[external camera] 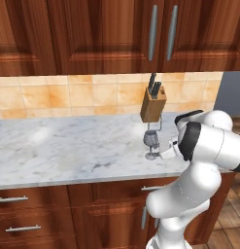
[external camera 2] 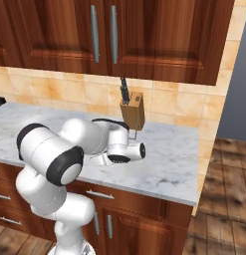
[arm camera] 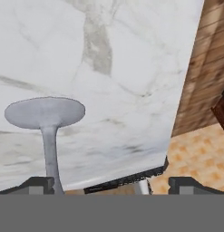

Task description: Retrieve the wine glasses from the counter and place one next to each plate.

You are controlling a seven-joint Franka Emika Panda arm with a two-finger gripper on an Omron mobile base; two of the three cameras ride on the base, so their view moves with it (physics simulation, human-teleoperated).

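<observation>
Glasses: one wine glass (external camera: 150, 141) visible, right of centre on the tabletop (external camera: 68, 146).
Axis: upright; stem vertical, bowl on top.
Other: one knife block (external camera: 153, 104) behind it, near the tan tiles.
Arm: elbow bent, wrist low beside the glass.
End effector (arm camera: 113, 183): fingers wide apart, nothing held; the stem (arm camera: 50, 149) near one fingertip.

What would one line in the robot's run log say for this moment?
phase: reaching | gripper: open, nothing held | target: wine glass upright on counter, ungrasped | nearby: knife block behind glass

Smoky grey wine glass (external camera: 151, 139) on white-grey marbled counter (external camera: 68, 146), tan tiles (external camera: 82, 95), brown knife block (external camera: 153, 107)
</observation>
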